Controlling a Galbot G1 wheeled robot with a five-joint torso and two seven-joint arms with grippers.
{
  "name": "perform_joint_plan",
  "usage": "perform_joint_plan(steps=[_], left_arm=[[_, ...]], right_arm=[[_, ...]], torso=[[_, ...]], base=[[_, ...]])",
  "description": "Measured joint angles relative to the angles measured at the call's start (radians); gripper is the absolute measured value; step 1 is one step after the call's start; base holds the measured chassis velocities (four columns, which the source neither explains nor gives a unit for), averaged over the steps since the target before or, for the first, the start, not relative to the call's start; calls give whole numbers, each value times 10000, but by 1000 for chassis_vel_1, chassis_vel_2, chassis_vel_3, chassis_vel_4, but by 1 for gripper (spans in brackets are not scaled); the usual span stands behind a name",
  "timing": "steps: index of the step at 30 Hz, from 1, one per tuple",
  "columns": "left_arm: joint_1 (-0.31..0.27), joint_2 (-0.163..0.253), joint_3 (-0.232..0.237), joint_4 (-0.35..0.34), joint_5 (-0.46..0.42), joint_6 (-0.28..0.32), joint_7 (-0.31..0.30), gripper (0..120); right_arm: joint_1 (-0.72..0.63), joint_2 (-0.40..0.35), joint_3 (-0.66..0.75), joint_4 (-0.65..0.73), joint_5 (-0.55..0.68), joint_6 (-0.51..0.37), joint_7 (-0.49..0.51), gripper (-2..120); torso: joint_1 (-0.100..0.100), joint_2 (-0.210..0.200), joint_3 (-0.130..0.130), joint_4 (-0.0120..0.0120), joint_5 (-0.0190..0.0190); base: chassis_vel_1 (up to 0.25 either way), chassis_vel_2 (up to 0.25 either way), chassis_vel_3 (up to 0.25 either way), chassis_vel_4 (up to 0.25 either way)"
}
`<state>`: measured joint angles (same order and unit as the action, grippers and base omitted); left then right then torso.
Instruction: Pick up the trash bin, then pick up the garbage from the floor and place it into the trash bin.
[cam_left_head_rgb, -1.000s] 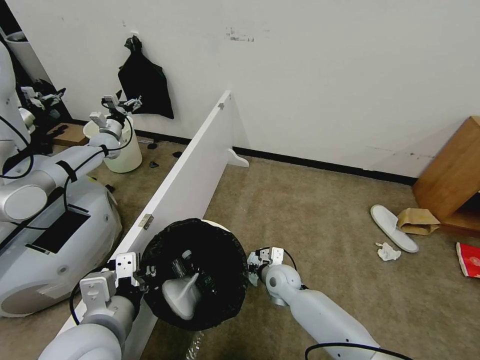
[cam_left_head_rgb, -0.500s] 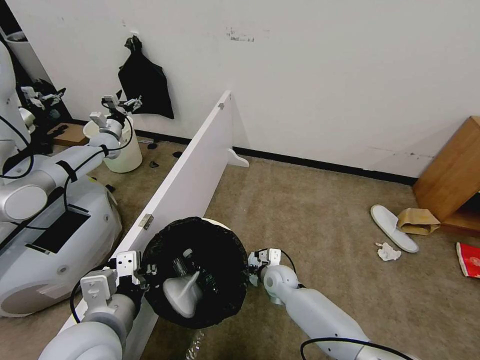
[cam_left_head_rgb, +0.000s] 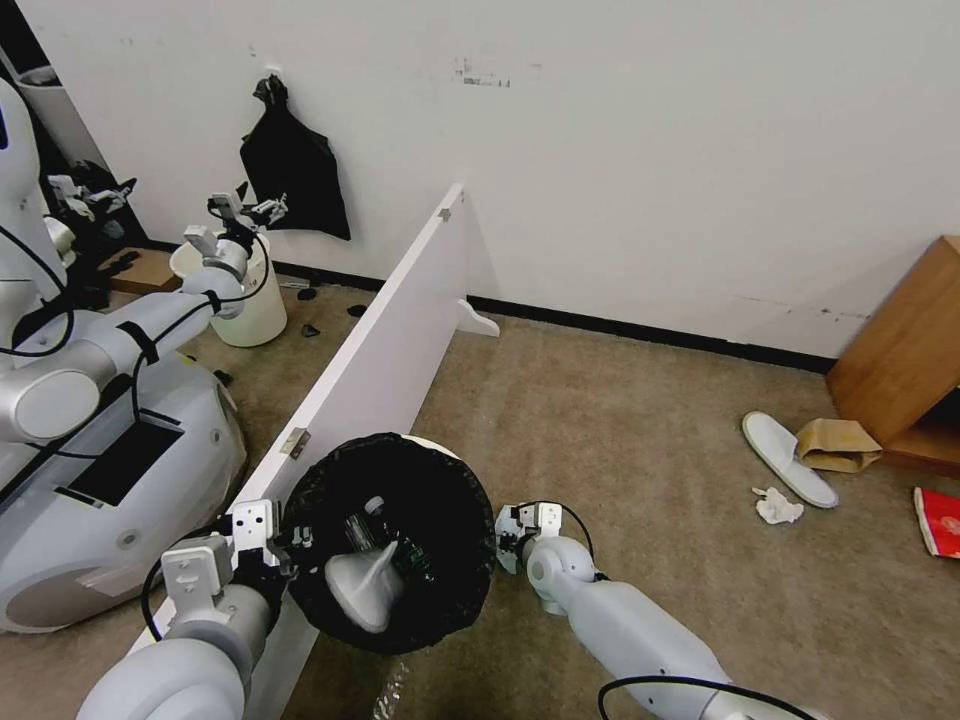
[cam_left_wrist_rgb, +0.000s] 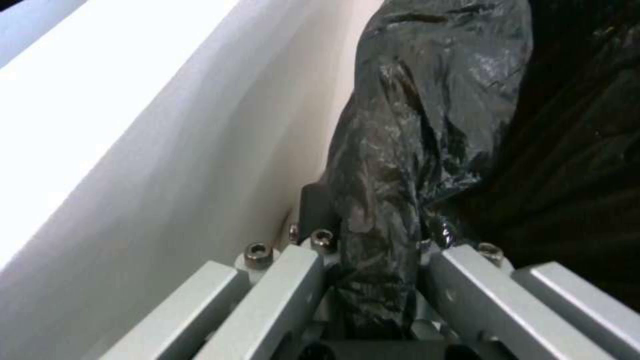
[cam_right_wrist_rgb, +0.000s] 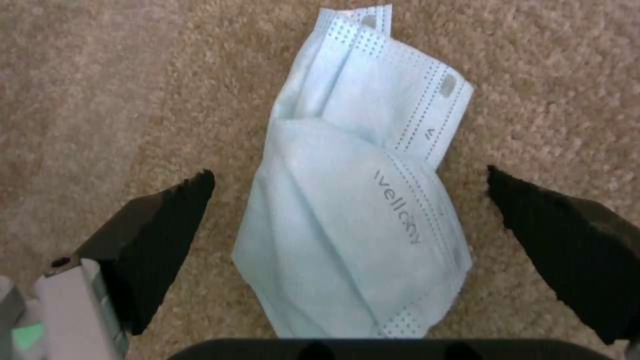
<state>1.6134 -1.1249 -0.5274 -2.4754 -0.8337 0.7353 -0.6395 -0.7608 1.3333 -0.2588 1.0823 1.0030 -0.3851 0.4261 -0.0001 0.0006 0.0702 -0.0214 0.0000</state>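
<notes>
The trash bin (cam_left_head_rgb: 425, 500), round and lined with a crinkled black bag, hangs above the carpet with my left gripper (cam_left_head_rgb: 285, 545) shut on its left rim. In the left wrist view the left gripper (cam_left_wrist_rgb: 370, 250) pinches the folded black bag (cam_left_wrist_rgb: 407, 165). Inside the bin lie a clear bottle (cam_left_head_rgb: 365, 525) and a white slipper (cam_left_head_rgb: 362, 588). My right gripper (cam_left_head_rgb: 515, 528) is low beside the bin and open. In the right wrist view the right gripper (cam_right_wrist_rgb: 348, 172) straddles a light-blue face mask (cam_right_wrist_rgb: 353, 220), a piece of the garbage, flat on the carpet.
A white partition board (cam_left_head_rgb: 385, 340) runs along the bin's left, with another robot (cam_left_head_rgb: 100, 480) and a pale bucket (cam_left_head_rgb: 250, 295) beyond it. At right lie a white slipper (cam_left_head_rgb: 785, 455), brown paper bag (cam_left_head_rgb: 835, 443), white tissue (cam_left_head_rgb: 775, 505) and red item (cam_left_head_rgb: 940, 520) by a wooden cabinet (cam_left_head_rgb: 900, 350).
My right gripper has sunk slightly lower and nearer beside the bin. The bin and left gripper have hardly moved.
</notes>
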Motion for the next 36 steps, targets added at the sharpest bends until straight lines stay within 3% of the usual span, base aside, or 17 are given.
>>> perform_joint_plan(steps=[6, 12, 18, 28, 36], left_arm=[[-60, -26, -2, 78, -1, 0, 0, 2], [-102, -52, 42, 127, -2, 0, 0, 2], [-177, -72, 107, 168, -9, 0, 3, 2], [-235, -87, 135, 211, -16, 0, 3, 2], [-280, -117, 183, 268, -17, 0, 10, 2]], right_arm=[[-69, -22, -63, 5, -18, 37, -86, 99], [-137, -39, -132, 57, -31, 58, -77, 88], [-179, -60, -204, 105, -21, 62, -55, 79], [-183, -70, -238, 127, 10, 63, -50, 75], [-236, -126, -424, 388, 151, 65, 113, 55]], torso=[[0, -1, 1, -4, -5], [-1, -1, 0, -13, -12], [-1, -3, 1, -6, -10], [0, -4, 3, -5, -7], [2, -10, 8, -8, -6]], base=[[0, 0, 0, 0], [0, 0, 0, 0], [0, 0, 0, 0], [0, 0, 0, 0], [0, 0, 0, 0]])
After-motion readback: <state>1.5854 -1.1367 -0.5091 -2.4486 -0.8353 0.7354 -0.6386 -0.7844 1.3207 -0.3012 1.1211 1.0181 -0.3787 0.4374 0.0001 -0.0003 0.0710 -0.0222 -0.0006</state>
